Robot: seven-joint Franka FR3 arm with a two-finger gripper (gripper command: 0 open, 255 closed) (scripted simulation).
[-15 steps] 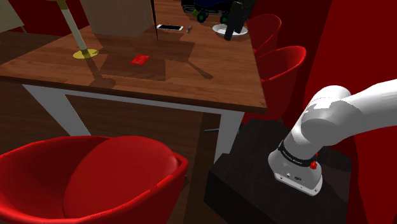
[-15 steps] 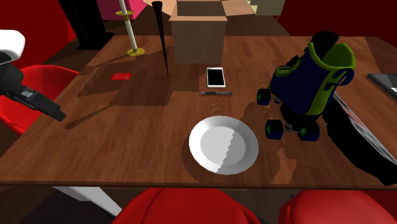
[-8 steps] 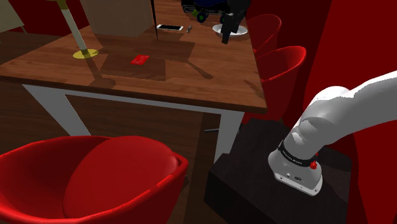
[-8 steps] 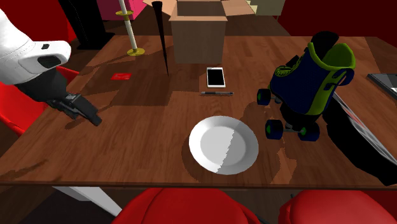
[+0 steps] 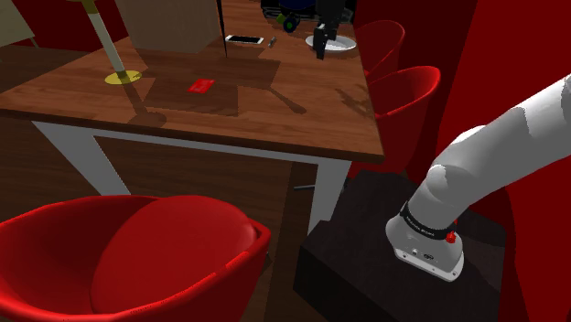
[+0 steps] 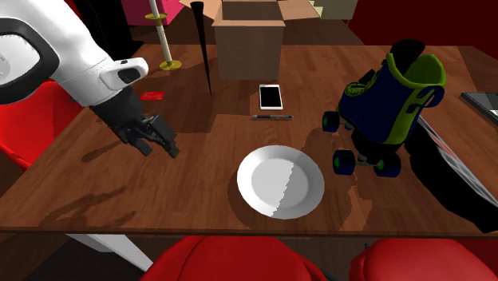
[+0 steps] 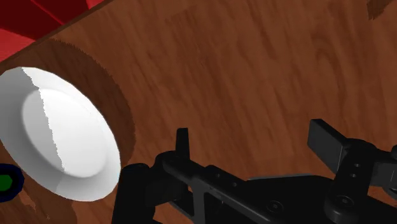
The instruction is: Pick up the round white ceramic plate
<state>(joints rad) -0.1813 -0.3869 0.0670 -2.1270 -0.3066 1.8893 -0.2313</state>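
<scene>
The plate (image 6: 280, 182) lies flat on the table (image 6: 199, 184), low in the middle of the second exterior view, close to the table's edge. The hand (image 6: 160, 148) hangs over bare wood to the left of the plate and does not touch it. Its two fingers (image 7: 183, 143) stand apart with nothing between them, so it is open, likely ready to slip over the rim. A flat plate gives only its edge to grab. The skate (image 6: 383, 104) stands close on the right, so coming from the left looks safer.

Wooden table (image 6: 209, 172) with plate (image 6: 280, 182), phone (image 6: 270, 96), skate (image 6: 385, 108)
</scene>
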